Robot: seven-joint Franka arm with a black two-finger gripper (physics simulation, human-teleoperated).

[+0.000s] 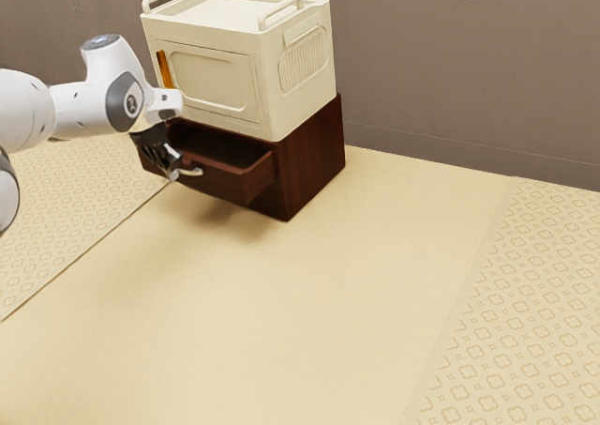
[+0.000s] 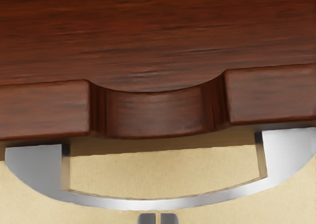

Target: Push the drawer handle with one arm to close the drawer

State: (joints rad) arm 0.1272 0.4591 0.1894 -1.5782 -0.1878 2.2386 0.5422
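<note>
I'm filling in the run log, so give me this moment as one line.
drawer: open | gripper: at handle, contact unclear | cream box: on cabinet | closing: not yet done

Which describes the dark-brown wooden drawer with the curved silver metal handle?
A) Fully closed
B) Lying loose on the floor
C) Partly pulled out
C: the drawer juts forward from its cabinet, its hollow inside exposed below the cream-coloured box.
</note>
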